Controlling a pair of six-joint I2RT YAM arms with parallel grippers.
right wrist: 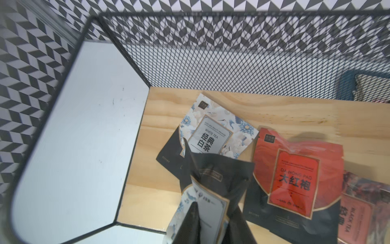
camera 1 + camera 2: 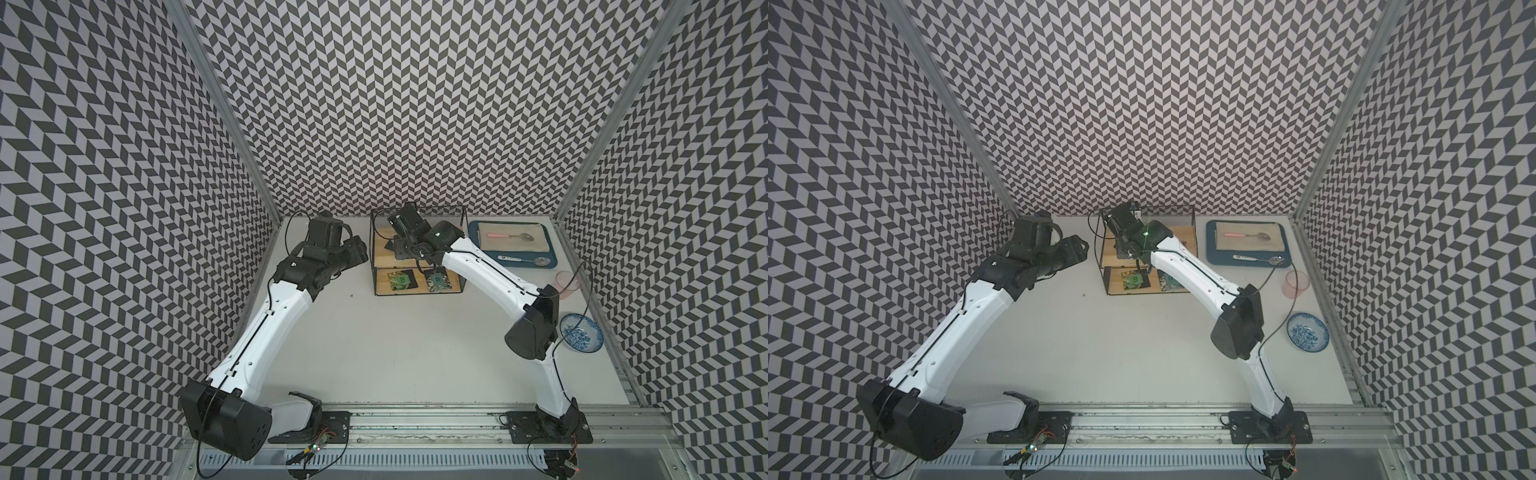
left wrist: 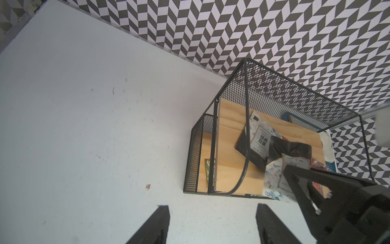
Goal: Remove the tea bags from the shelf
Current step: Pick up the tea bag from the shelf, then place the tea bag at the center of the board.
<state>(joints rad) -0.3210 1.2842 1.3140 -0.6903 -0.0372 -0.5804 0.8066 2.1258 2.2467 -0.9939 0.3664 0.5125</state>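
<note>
Nearest the left wrist lens, the left tool (image 3: 212, 208) hangs with its jaws spread and empty over bare tabletop (image 3: 84, 126), just beside the shelf (image 3: 274, 93). I judge it is parked there to leave the rack's open front free for the other arm.

On the shelf's upper board (image 1: 274, 109) the tea bags lie in a loose, overlapping heap. Leftmost, a flat white sachet (image 1: 213, 135) with a floral print reads "WHITE TEA" above 经典白茶; the finer line over that is too small to read. Across its near corner a buckled white sachet (image 1: 202, 202) stands up with its black back flared. The right tool (image 1: 211, 228) seems to be pinching it from both sides, though foil hides most of the fingertips.

Further right, a red sachet (image 1: 295, 179) reads "DA HONG PAO" and 大红袍. A darker red sachet (image 1: 358, 211) at the edge reads "BLACK TEA".

A green sachet (image 2: 401, 280) and a teal sachet (image 2: 436, 281) rest on the lower board, so I judge most of the clearing is not yet done.
</note>
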